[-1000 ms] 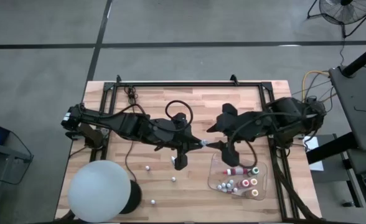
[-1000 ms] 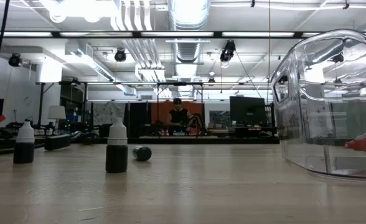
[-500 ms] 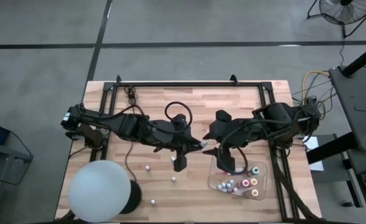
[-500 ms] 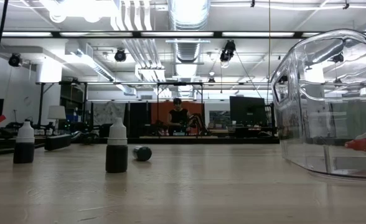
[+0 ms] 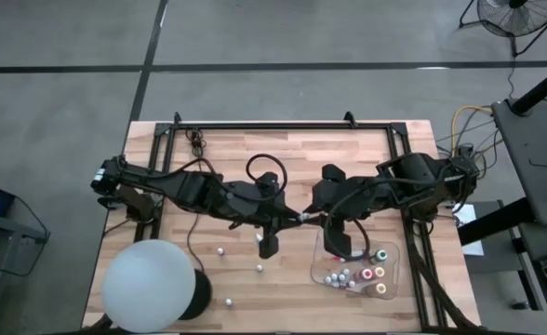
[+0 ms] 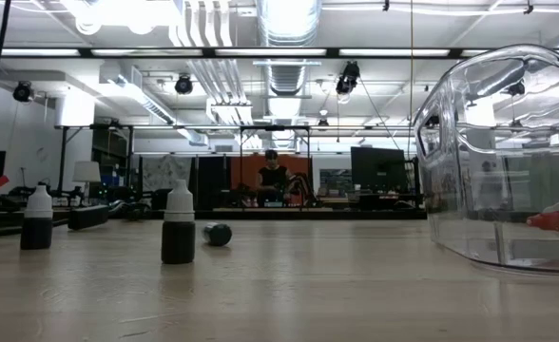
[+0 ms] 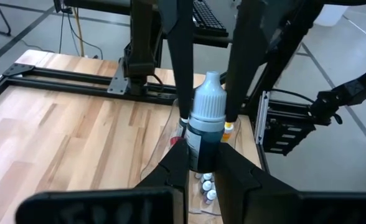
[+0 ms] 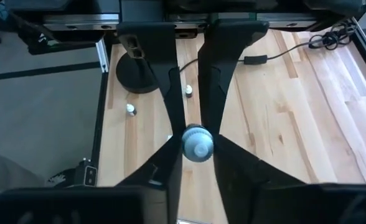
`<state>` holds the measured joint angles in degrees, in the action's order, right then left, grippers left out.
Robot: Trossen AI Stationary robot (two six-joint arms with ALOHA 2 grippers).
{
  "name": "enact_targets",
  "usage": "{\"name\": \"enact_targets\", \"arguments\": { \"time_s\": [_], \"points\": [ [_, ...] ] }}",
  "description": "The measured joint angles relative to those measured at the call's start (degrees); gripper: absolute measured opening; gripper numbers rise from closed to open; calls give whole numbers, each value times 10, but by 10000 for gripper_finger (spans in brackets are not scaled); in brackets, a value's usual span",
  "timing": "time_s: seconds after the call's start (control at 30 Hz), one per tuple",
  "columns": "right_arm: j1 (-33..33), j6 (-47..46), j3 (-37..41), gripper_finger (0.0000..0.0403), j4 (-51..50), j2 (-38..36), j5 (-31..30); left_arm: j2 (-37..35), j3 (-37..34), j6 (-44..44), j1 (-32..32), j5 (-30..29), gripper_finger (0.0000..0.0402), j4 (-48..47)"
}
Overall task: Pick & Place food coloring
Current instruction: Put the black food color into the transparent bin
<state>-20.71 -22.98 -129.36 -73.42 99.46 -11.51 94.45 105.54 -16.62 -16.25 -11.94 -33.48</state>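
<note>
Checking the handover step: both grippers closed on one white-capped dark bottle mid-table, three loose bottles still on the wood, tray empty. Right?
Not quite: the tray is not empty. The high view shows several bottles already inside. The rest holds: left gripper and right gripper both clamp the bottle, and three loose bottles remain on the table.

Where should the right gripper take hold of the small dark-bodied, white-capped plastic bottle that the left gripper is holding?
Grip the white cap and the shoulder just below it, coming in along the bottle's axis from the cap end. The left gripper is clamped on the lower dark body, so only that end is free. The cap points end-on at the right gripper, already lined up.
</note>
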Motion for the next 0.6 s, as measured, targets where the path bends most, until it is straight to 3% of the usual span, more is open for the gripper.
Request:
{"name": "enact_targets", "arguments": {
  "time_s": [0.13, 0.27, 0.6],
  "points": [
    [0, 7, 0, 49, 2, 0, 0, 0, 0, 0, 0, 0, 25, 0],
    [0, 7, 0, 46, 2, 0, 0, 0, 0, -2, 0, 0, 28, 0],
    [0, 5, -15, 49, -25, -1, 0, -8, 0, -6, 0, -8, 87, -17]
  ]
}}
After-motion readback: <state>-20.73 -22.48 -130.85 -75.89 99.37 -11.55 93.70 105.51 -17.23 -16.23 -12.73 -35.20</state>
